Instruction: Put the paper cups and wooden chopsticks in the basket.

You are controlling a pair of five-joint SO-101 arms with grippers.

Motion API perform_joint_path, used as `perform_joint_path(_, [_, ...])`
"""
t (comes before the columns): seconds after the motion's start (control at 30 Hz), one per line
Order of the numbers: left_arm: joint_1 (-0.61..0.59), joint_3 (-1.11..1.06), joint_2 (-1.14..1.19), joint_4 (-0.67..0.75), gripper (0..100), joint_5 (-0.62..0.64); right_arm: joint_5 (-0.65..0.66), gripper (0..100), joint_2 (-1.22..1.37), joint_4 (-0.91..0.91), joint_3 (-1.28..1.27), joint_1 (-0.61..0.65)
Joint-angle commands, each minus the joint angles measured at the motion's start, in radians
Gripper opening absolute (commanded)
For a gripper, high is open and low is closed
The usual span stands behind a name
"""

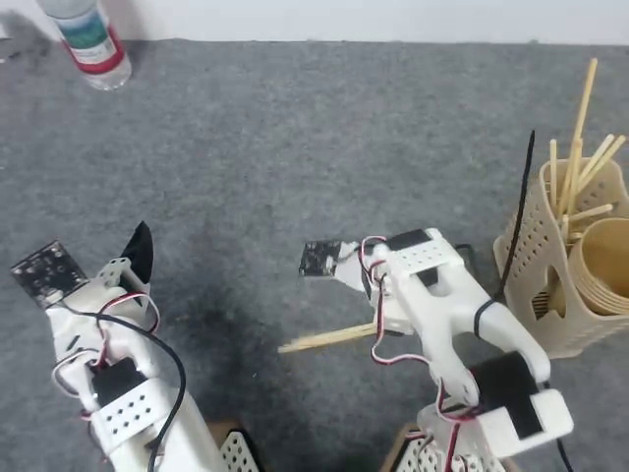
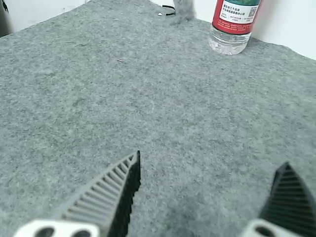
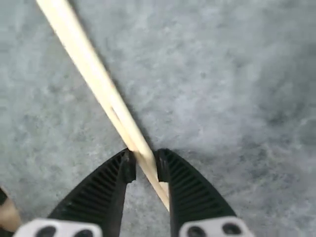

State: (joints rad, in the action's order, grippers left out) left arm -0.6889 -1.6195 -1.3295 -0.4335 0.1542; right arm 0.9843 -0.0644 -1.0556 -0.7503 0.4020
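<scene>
High view, writing: a clear plastic bottle (image 1: 90,39) stands at the far left edge of the grey felt mat (image 1: 295,147). It carries a red and white label with a green band above it. The print is too small to make out.
Left wrist view, writing: the bottle (image 2: 232,24) shows its red label with a white panel of fine print.
Held chopsticks: the held chopsticks (image 1: 329,338) are a pale wooden pair (image 3: 94,79), two separate sticks side by side, with a thin seam along the middle. They lie nearly level near the mat's middle. I cannot tell whether they touch the mat.
Right gripper: the right gripper (image 3: 144,168) has its ribbed black jaws closed narrowly on the pair near one end.
Left gripper: the left gripper (image 2: 211,160) is raised over bare mat at the near left, its jaws spread wide with nothing between them.
Basket: the basket (image 1: 550,295) is cream, perforated and upright at the right edge.
Basket contents: stacked tan paper cups (image 1: 600,265) and several loose chopsticks (image 1: 580,147) standing up out of the rim.
</scene>
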Motion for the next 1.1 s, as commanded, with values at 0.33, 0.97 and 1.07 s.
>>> perform_joint_path(0.33, [0.006, 0.031, -0.012, 0.0, 39, -0.011, -0.155, 0.9, 0.015, 0.038, 0.164, 0.01])
perform_joint_path(0.97, [0.006, 0.031, -0.012, 0.0, 39, -0.011, -0.155, 15.8, 0.168, 0.051, 0.199, 0.007])
perform_joint_path(1.07, [0.006, 0.031, -0.012, 0.0, 39, -0.011, -0.155, 15.6, 0.193, 0.035, 0.219, 0.013])
